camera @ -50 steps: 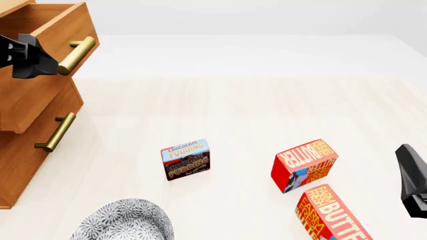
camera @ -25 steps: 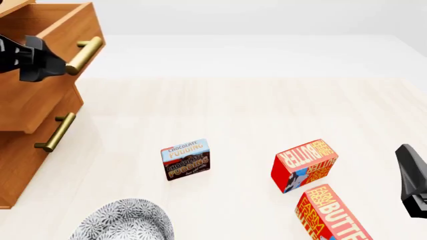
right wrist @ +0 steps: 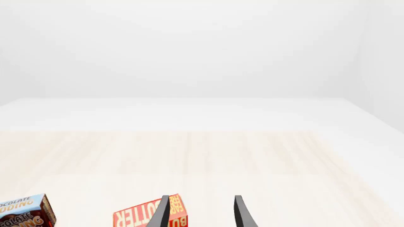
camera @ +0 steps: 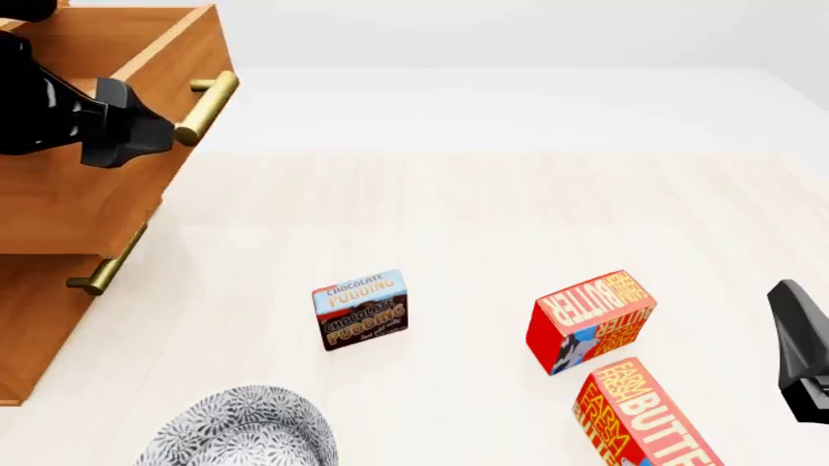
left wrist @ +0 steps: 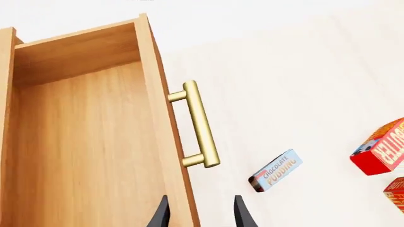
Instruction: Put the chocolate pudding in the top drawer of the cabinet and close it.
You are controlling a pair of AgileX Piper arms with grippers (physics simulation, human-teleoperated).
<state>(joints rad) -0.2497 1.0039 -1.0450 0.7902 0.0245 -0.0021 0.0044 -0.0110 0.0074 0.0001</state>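
Left tool point(left wrist: 198, 215) parted astride top drawer point(left wrist: 88, 142) front, tips cropped; right tool point(right wrist: 200, 213) seemingly parted, empty.

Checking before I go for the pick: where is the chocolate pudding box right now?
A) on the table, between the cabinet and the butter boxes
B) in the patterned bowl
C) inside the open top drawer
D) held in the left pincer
A: the pudding box lies on the table, right of the cabinet and left of the butter boxes, untouched by either pincer.
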